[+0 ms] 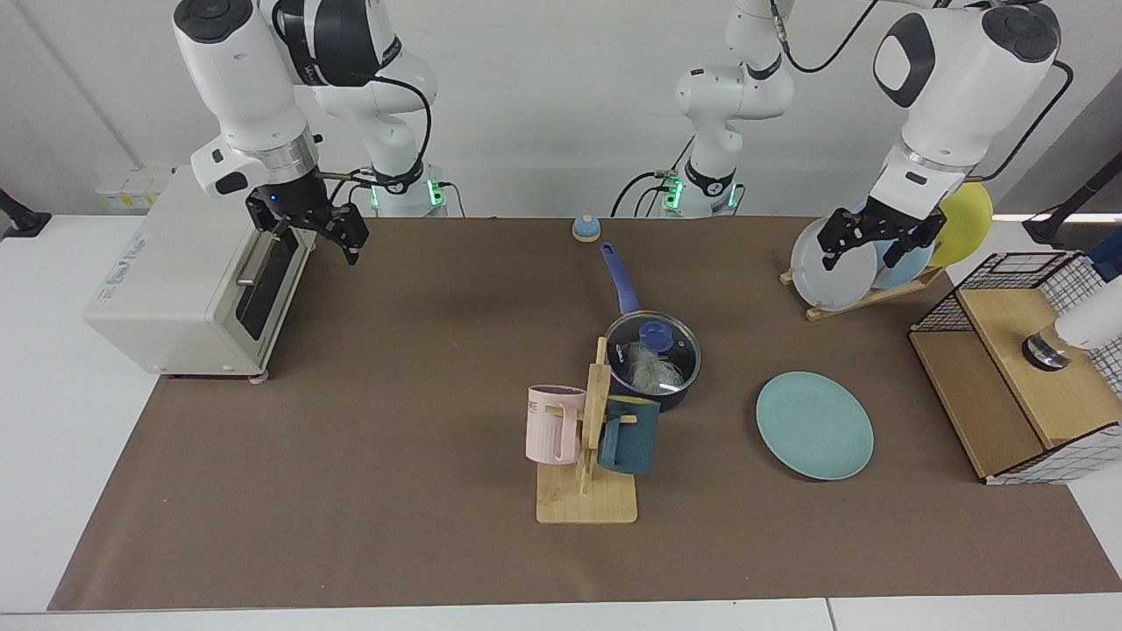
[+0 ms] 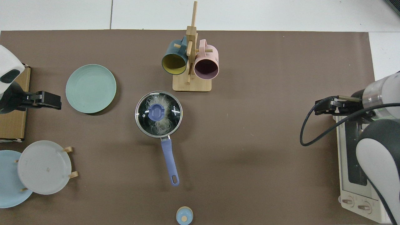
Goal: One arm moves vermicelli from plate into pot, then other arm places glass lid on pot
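Observation:
The dark pot (image 1: 677,396) stands mid-table with its blue handle (image 2: 170,162) toward the arms' side. The glass lid (image 1: 655,334) with its blue knob (image 2: 155,112) sits on the pot. The white vermicelli (image 1: 647,372) shows through the glass (image 2: 161,124). The teal plate (image 1: 815,425) lies bare beside it (image 2: 90,88). My right gripper (image 1: 308,244) hangs open and empty by the toaster's front (image 2: 318,107). My left gripper (image 1: 861,258) (image 2: 56,101) waits open and empty in front of the plate rack.
A white toaster oven (image 1: 188,272) stands at the mat's edge. A wooden mug rack (image 1: 585,491) with a pink mug (image 1: 554,424) and a teal mug (image 1: 629,434) stands just in front of the pot. A plate rack (image 1: 863,294), a wire basket (image 1: 1026,368) and a small blue bell (image 1: 585,229) stand around.

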You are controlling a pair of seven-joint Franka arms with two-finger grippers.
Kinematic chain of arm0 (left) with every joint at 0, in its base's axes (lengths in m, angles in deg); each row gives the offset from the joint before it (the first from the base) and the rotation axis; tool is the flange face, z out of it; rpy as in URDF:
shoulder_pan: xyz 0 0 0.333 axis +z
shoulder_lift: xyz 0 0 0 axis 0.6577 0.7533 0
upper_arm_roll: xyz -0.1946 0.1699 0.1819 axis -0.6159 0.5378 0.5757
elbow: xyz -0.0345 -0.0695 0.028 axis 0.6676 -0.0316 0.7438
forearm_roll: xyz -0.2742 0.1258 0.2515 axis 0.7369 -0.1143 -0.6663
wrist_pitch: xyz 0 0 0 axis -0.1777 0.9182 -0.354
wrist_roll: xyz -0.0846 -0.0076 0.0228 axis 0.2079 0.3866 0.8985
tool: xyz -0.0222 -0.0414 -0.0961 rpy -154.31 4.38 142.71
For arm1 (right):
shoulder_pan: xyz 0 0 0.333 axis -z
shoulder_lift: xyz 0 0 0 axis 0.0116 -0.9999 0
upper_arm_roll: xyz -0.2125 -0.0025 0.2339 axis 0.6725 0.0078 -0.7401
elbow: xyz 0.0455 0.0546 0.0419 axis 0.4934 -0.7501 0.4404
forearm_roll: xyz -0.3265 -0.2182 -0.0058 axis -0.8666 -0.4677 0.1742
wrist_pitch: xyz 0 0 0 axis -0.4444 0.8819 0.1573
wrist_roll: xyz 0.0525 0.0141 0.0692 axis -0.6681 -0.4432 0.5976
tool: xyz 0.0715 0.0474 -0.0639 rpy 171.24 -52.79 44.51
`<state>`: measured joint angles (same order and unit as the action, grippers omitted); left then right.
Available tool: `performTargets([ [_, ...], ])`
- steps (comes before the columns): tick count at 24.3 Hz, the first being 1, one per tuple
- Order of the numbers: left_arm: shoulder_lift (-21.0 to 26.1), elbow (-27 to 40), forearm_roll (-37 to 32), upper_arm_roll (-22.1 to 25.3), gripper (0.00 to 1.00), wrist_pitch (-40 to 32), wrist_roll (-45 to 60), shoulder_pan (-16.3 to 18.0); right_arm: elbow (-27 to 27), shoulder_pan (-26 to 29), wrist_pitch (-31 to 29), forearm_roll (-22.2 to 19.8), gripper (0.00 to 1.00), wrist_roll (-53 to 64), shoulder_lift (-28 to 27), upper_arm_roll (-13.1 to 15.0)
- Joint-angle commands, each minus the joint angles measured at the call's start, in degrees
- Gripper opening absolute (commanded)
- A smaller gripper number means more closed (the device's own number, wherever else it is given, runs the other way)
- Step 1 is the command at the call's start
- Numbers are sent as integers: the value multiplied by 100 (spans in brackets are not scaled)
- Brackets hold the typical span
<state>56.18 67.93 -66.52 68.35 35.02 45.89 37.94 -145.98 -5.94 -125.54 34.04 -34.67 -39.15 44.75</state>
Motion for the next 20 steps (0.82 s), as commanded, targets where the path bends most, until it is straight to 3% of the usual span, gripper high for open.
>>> performTargets([
  [1, -98, 39, 52, -34, 100, -157, 11, 55, -74, 177, 11, 119, 99, 244, 41, -60],
  [20, -106, 13, 43, -87, 100, -183, 20, 28, -66, 195, -33, 119, 99, 252, 32, -60],
])
